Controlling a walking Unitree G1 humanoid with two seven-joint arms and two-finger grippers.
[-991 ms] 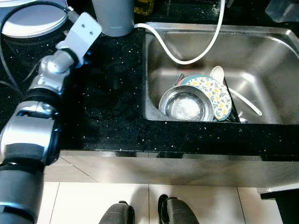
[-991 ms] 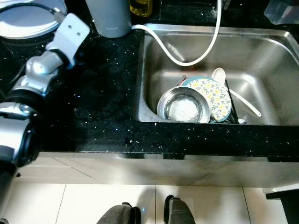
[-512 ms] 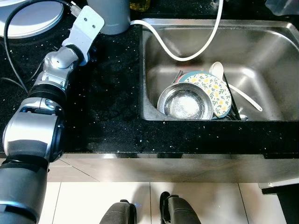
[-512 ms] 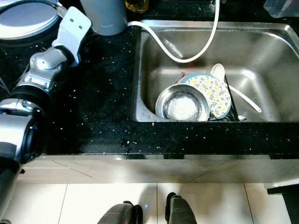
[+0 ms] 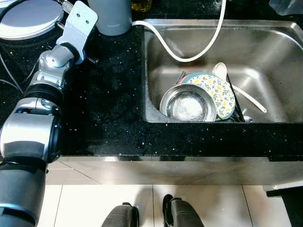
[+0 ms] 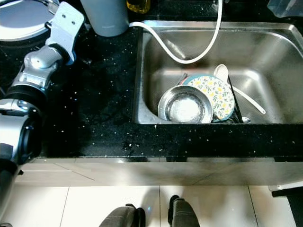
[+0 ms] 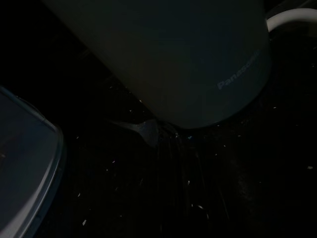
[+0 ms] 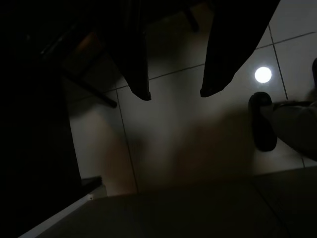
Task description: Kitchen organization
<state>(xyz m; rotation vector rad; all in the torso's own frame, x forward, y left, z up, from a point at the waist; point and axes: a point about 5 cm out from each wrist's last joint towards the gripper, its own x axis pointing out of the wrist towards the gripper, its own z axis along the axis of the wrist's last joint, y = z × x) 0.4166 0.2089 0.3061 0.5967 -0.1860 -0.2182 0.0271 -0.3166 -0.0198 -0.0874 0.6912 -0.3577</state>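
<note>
Since a second ago, left jaws (image 5: 90,59) reach toward the canister (image 5: 110,16), state untellable; right jaws (image 8: 176,94) apart, idle. Next: grasp it.

The single readable marking was the brand name "Panasonic", printed in pale letters low on the side of the grey appliance (image 7: 198,59) that stood on the black speckled countertop (image 7: 237,188).

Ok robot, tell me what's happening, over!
Left gripper on the counter by the grey appliance. Right gripper idle, fingers apart above the floor. Steel bowl, floral plate, spoon in the sink. Hose dangles above them.
</note>
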